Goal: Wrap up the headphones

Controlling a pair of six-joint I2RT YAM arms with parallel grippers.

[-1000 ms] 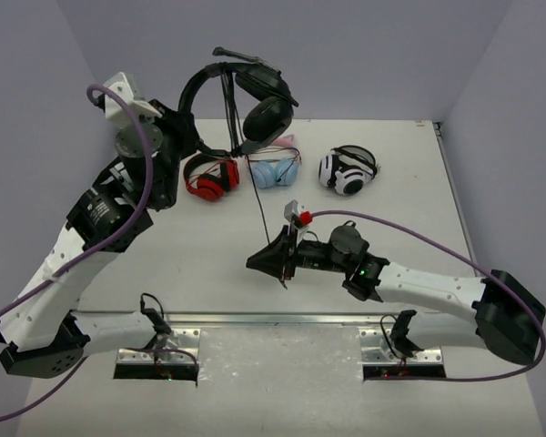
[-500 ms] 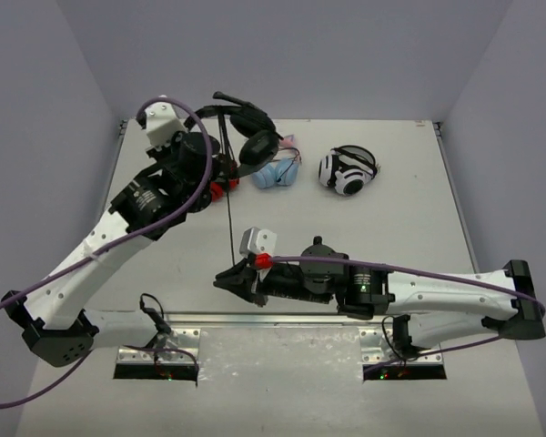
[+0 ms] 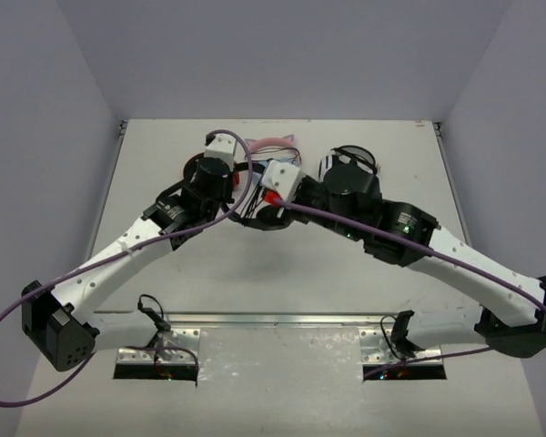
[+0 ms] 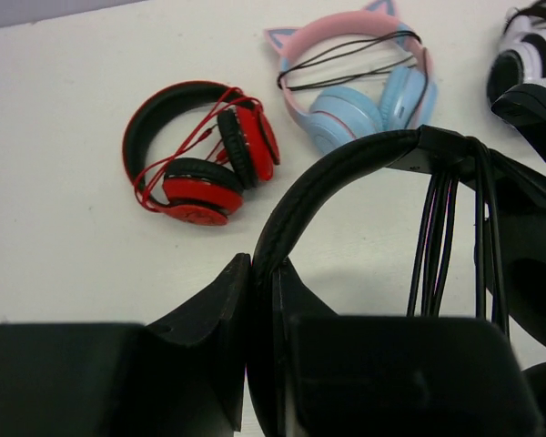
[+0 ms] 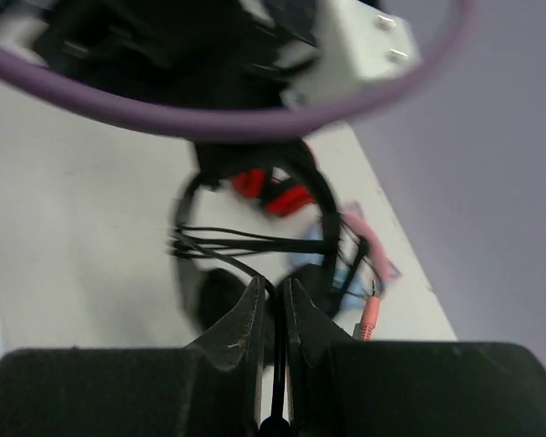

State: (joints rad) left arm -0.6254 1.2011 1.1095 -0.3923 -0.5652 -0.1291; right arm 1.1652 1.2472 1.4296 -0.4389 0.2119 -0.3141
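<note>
The all-black headphones (image 4: 346, 166) are held by their headband in my left gripper (image 4: 262, 266), which is shut on it. Several turns of the thin black cable (image 4: 434, 237) cross the headband. My right gripper (image 5: 275, 288) is shut on the cable (image 5: 246, 239), just short of the headband and an ear cup (image 5: 214, 296). In the top view both grippers meet at the back centre, left (image 3: 241, 187) and right (image 3: 257, 216), and the headphones are mostly hidden under them.
Red-and-black headphones (image 4: 200, 155) and pink-and-blue cat-ear headphones (image 4: 355, 91) lie just beyond the black pair. White-and-black headphones (image 3: 350, 162) sit to the right, partly under my right arm. A pink plug (image 5: 371, 315) lies near my right fingers.
My left arm lowered the black headphones from high in the air to still well above the table. My right gripper swung from the front middle up to them, carrying the cable.
</note>
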